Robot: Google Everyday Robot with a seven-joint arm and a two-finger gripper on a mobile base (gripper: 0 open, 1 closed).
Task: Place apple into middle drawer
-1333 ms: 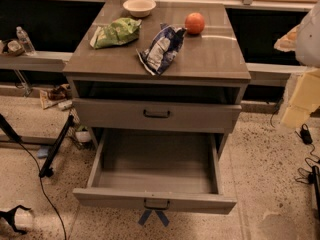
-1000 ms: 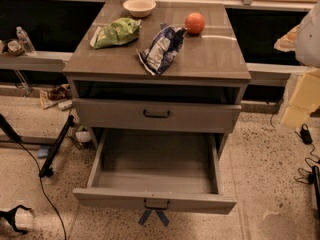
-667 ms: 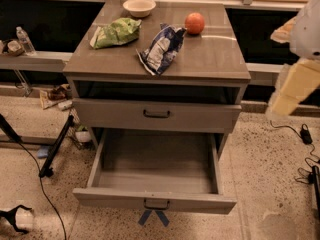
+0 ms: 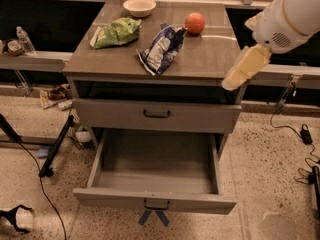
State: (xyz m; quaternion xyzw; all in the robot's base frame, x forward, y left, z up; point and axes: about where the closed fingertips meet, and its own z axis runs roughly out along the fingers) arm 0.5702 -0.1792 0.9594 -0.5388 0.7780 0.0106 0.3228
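The apple (image 4: 195, 22), orange-red and round, sits on the cabinet top (image 4: 210, 59) at the back right. The middle drawer (image 4: 155, 201) is pulled out wide and its inside is bare; a small black handle sits at the centre of its front. The drawer front above it (image 4: 156, 115) is shut. My gripper (image 4: 232, 82), a pale yellowish piece on a white arm (image 4: 290, 14), hangs over the cabinet's right front corner. It is in front of and to the right of the apple, apart from it.
On the cabinet top stand a cream bowl (image 4: 139, 6), a green bag (image 4: 116, 32) and a blue-white snack bag (image 4: 161, 49). A water bottle (image 4: 24, 39) stands on the left ledge. A black stand (image 4: 55, 146) and cables (image 4: 300, 134) lie on the floor.
My arm and gripper have swung in from the right edge, leftward, to the cabinet's right front corner. The apple and the drawers have not moved.
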